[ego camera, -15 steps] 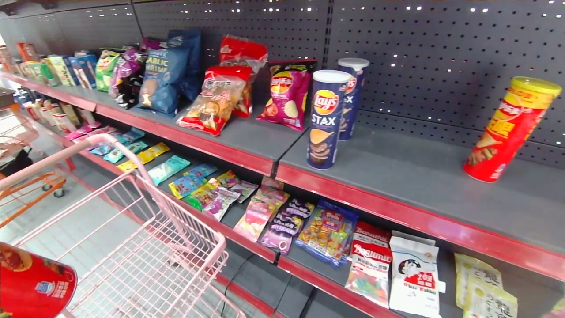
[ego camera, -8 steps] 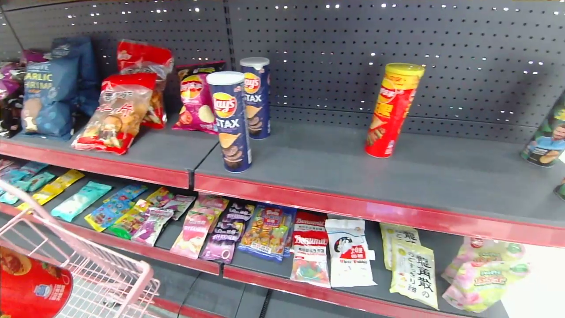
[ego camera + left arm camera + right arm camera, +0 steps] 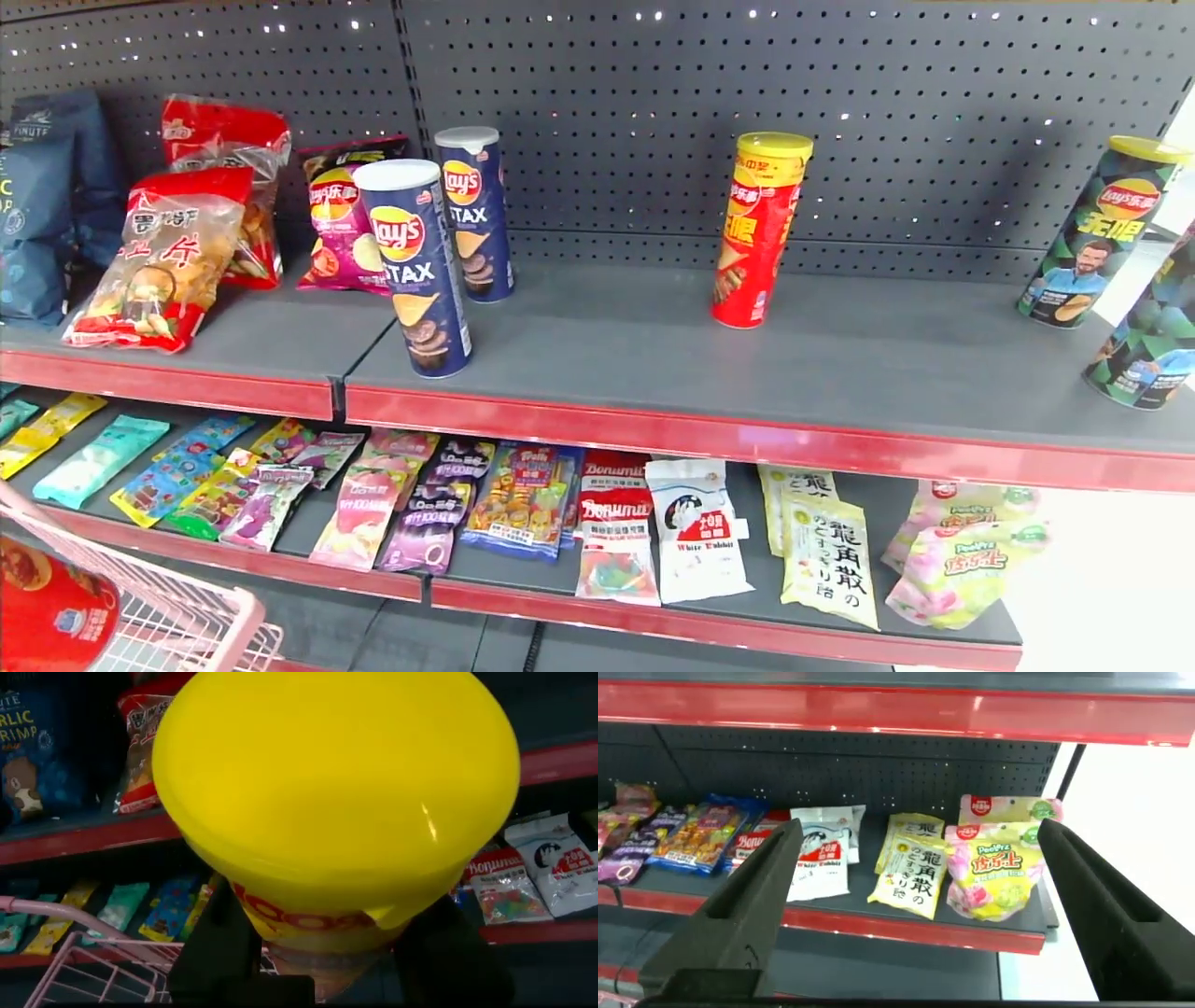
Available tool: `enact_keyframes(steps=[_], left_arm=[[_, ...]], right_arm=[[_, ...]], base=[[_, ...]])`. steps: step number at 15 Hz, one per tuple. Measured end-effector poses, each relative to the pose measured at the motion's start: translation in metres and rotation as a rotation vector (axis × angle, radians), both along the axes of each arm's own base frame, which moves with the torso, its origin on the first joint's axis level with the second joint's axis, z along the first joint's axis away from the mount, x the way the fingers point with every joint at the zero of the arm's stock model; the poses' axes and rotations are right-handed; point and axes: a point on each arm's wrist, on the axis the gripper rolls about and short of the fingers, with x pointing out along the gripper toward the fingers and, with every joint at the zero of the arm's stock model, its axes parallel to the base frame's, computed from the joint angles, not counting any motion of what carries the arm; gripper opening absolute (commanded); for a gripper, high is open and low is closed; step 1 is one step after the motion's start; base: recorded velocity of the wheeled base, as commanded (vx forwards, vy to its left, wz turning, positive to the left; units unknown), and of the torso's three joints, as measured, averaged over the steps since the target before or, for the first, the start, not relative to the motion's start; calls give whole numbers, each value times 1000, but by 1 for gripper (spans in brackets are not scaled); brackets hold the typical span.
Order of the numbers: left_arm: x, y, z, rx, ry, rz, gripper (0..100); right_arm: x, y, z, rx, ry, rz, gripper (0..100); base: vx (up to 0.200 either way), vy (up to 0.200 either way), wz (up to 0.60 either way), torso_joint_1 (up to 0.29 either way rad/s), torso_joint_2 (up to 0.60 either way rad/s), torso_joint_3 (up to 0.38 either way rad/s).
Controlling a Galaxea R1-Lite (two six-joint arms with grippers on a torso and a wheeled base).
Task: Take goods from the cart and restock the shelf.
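My left gripper (image 3: 327,963) is shut on a red chip can with a yellow lid (image 3: 336,793); dark fingers (image 3: 217,952) press on both sides of the can below the lid. The same red can (image 3: 51,616) shows at the lower left corner of the head view, beside the pink cart (image 3: 191,627). The upper shelf (image 3: 840,369) carries a matching red can (image 3: 758,231) standing upright, with bare grey board around it. My right gripper (image 3: 920,924) is open, with nothing between its fingers, and faces the lower shelf (image 3: 906,922).
Two blue chip cans (image 3: 417,271) stand left of the bare stretch, with snack bags (image 3: 154,261) further left. Two green cans (image 3: 1088,238) stand at the far right. Candy bags (image 3: 686,537) lie along the lower shelf. A pegboard wall (image 3: 653,112) backs the shelf.
The head camera has swung to the right, so the whole picture slid left: the cart has nearly left the view and the green cans came in. The held red can stays at lower left.
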Motion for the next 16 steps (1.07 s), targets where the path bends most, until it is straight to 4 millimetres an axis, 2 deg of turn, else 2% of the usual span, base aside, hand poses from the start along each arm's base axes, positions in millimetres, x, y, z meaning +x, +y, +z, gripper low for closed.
enact_keyframes(steps=[3, 11, 13, 16], left_arm=[[0, 0, -1, 6, 2, -5, 0], [-9, 1, -3, 76, -42, -38, 0], [-11, 1, -1, 31, -57, -65, 0], [-12, 1, -2, -78, -49, -86, 0]], right_arm=[[0, 0, 0, 0, 0, -1, 100], [0, 1, 1, -24, -5, 26, 100], [-4, 2, 26, -28, -59, 78, 100], [2, 3, 94, -44, -92, 175, 100]], base=[[200, 0, 0, 7, -1, -1], [0, 0, 0, 0, 0, 0], [0, 0, 0, 0, 0, 0], [0, 0, 0, 0, 0, 0]])
